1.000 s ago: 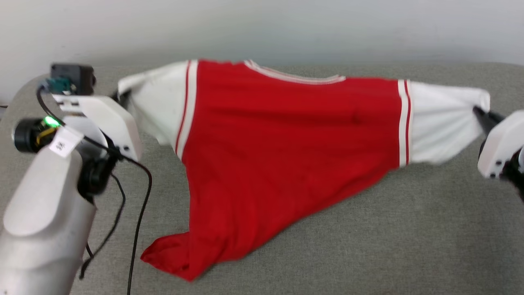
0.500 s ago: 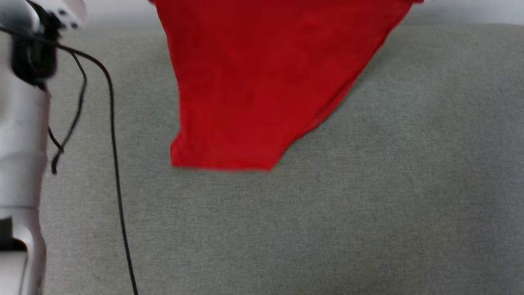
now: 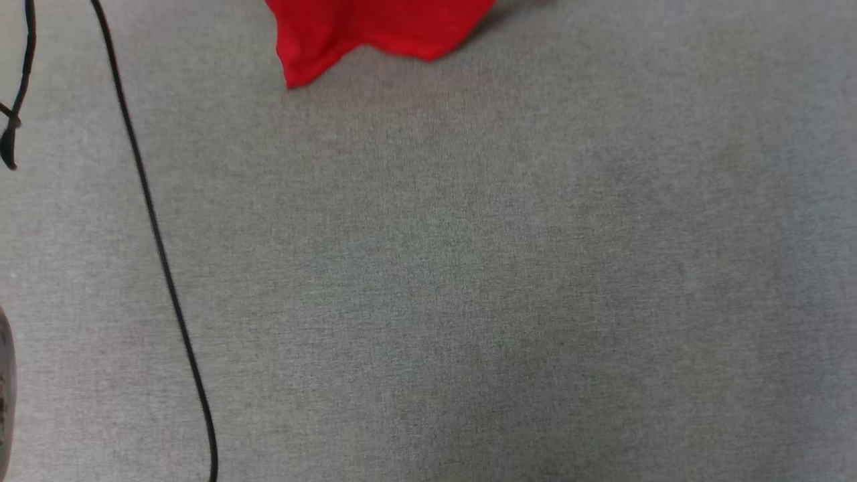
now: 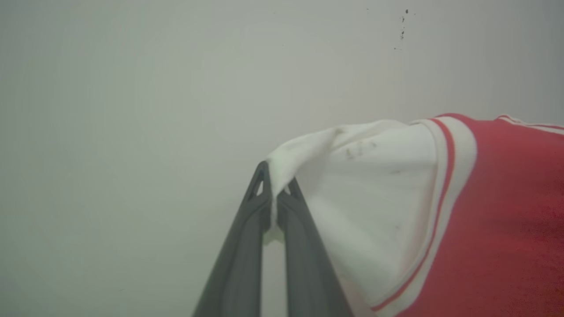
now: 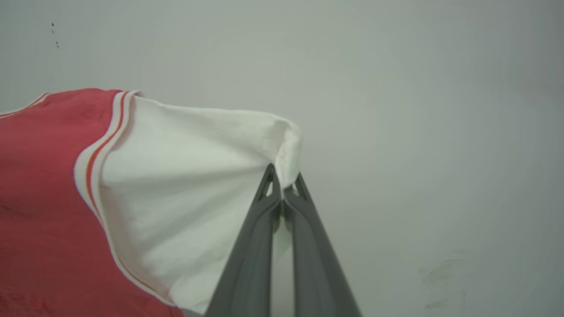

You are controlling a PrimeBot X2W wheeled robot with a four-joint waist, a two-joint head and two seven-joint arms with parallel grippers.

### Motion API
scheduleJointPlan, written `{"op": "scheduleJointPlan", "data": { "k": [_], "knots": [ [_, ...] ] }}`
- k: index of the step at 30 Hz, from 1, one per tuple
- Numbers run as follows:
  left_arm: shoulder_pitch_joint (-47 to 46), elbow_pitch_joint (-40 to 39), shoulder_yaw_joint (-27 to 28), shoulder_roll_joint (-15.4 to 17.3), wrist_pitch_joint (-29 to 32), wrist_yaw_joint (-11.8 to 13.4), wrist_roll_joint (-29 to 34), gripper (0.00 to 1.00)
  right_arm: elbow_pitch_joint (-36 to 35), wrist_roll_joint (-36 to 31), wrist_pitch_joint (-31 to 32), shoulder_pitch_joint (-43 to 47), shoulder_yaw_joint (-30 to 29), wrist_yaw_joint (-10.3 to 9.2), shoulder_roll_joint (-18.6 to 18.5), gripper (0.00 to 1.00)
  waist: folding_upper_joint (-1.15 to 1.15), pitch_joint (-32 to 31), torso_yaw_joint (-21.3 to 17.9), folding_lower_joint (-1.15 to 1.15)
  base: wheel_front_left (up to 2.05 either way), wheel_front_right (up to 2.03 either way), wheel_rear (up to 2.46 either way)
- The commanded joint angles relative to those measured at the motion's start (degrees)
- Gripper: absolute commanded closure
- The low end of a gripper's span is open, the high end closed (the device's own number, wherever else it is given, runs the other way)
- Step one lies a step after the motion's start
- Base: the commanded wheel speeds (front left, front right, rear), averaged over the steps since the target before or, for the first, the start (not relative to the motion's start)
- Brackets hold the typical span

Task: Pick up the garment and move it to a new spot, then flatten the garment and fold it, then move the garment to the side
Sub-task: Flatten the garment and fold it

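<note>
The left gripper (image 4: 275, 185) rises from the bottom edge, its two dark fingers (image 4: 246, 246) pressed together at the tips. They pinch a bunched fold at the edge of the white sleeve (image 4: 374, 211) of the shirt (image 4: 506, 220). The sleeve spreads rightward from the grip and shows a few faint marks. A white trim band (image 4: 445, 189) with a red stripe joins it to the red body. Behind is a plain pale wall (image 4: 132, 110), with small dark specks (image 4: 403, 28) at upper right.

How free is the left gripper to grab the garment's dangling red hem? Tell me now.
Probably not: the left gripper is shut on the white sleeve of the garment, so it would have to let go before reaching the red hem.
</note>
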Motion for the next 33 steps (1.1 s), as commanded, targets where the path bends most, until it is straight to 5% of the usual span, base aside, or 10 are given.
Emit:
{"op": "scheduleJointPlan", "data": {
  "k": [1,16,26,33],
  "knots": [
    [-1.17,0.07,-0.05,0.31,-0.27,0.12,0.07,1.0,0.44,0.16,-0.43,-1.05,0.25,-0.1,0.02,1.0,0.0,1.22,0.01,-0.01,0.0,0.0,0.0],
    [7.7,5.98,-0.4,-4.86,-2.81,-4.74,-4.98,1.0,10.34,9.76,-5.26,4.08,10.91,-0.09,2.92,1.0,0.0,6.74,1.54,-0.01,0.0,0.0,0.0],
    [26.54,10.55,-0.42,-7.77,-9.88,-8.11,-7.57,1.0,7.75,21.27,-10.3,26.36,20.58,-0.07,1.27,1.0,0.0,0.57,2.18,-0.01,0.0,0.0,0.0],
    [43.4,3.92,1.81,-9.34,-10.6,-8.63,-6.86,1.0,2.23,28.27,-13.11,42.65,24.48,-0.07,-1.77,1.0,0.0,-6.24,2.83,-0.01,0.0,0.0,0.0]
  ]
}}
